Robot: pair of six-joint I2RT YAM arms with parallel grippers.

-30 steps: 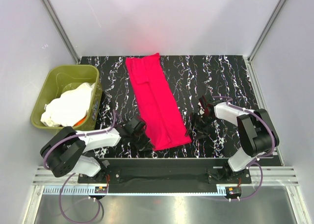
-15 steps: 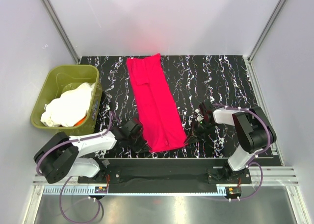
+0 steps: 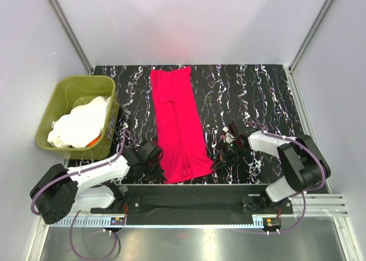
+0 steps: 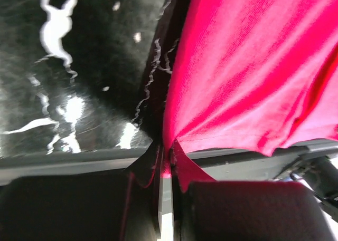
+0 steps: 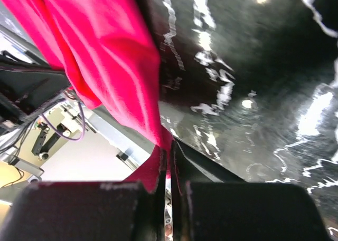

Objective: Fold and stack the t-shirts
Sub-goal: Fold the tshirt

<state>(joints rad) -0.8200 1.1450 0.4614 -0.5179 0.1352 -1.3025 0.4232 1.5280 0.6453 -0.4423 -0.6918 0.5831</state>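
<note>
A crimson-red t-shirt (image 3: pixel 178 124), folded into a long narrow strip, runs from the back of the black marbled table (image 3: pixel 257 95) to its near edge. My left gripper (image 3: pixel 159 168) is shut on the strip's near left corner; in the left wrist view the red t-shirt (image 4: pixel 248 72) bunches into the pinched left gripper (image 4: pixel 169 152). My right gripper (image 3: pixel 217 161) is shut on the near right corner, and the red t-shirt (image 5: pixel 105 56) hangs from the right gripper (image 5: pixel 168 152) in the right wrist view. White t-shirts (image 3: pixel 80 124) lie heaped in the tub.
The olive-green tub (image 3: pixel 66 89) stands at the table's left edge, beside my left arm. Grey walls close in the back and both sides. A metal rail (image 3: pixel 189 207) with the arm bases runs along the near edge.
My right gripper has closed on the shirt's near right corner. Both grippers have drawn toward the near edge, and the strip's near end has swung left, straightening the shirt.
</note>
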